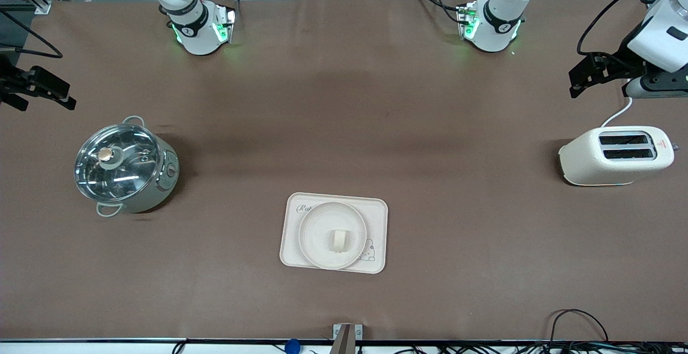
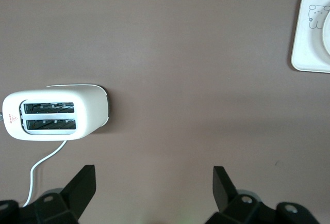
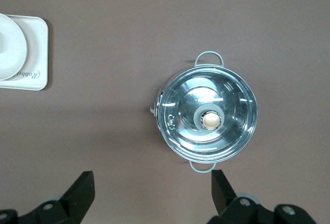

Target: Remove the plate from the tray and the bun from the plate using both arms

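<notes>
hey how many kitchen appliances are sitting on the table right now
2. A lidded pot stands toward the right arm's end of the table; a white toaster stands toward the left arm's end. Nothing suggests another is hidden.

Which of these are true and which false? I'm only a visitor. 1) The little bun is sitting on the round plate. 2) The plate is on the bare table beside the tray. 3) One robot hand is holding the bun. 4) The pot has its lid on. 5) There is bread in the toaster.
1) True: the bun lies on the plate.
2) False: the plate rests on the tray.
3) False: the left hand is open and empty, up over the table by the toaster; the right hand is open and empty by the pot.
4) True: a glass lid covers it.
5) False: both slots look empty.
</notes>
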